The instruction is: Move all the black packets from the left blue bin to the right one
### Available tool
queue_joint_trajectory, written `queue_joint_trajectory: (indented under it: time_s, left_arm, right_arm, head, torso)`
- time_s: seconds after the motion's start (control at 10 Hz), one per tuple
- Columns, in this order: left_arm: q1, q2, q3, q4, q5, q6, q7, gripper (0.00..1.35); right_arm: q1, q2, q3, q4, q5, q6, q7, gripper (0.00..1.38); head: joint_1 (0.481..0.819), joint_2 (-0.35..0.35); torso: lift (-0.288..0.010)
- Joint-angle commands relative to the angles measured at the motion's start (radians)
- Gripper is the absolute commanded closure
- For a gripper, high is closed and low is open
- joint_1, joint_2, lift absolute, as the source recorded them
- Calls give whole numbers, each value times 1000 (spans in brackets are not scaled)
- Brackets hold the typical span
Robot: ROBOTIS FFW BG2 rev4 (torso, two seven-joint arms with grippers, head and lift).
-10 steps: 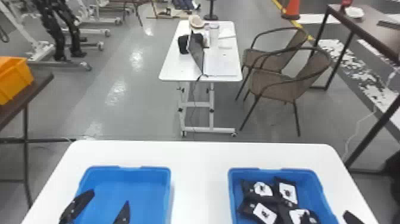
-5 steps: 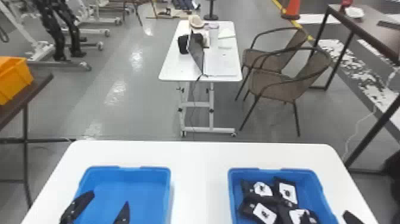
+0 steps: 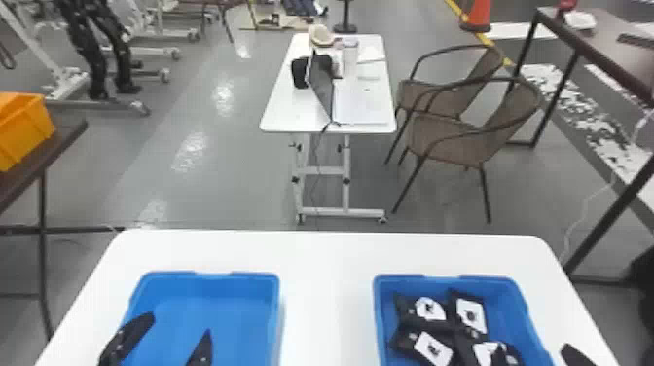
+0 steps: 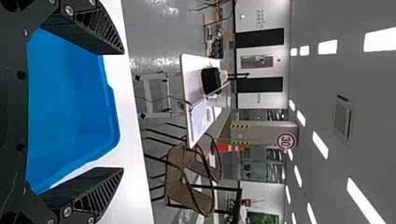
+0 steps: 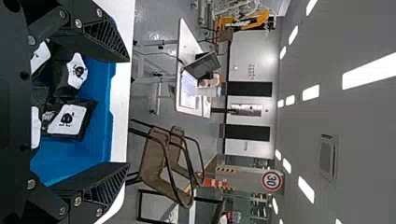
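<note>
Head view: on the white table's left side sits one smooth, round-cornered left blue bin, and above that side is the left gripper, its two ribbed black fingers wide apart. On the table's right side, one matching right blue bin holds at least four crinkled black packets with white labels. Toward the table's right edge is the right gripper, its two ribbed fingers also wide apart.
</note>
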Motion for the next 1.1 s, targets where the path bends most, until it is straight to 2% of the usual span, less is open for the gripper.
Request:
queue_joint_trajectory:
  time_s: [0.0, 1.0]
  left_arm:
    - [2, -4, -1, 0, 0, 2, 0, 136]
    - [2, -4, -1, 0, 5, 10, 0, 136]
  right_arm:
    - [0, 1, 0, 0, -1, 3, 0, 243]
    - [1, 1, -2, 0, -9, 9, 0, 243]
  head:
    - [695, 21]
    - [695, 17]
  torso:
    - [0]
    - [0]
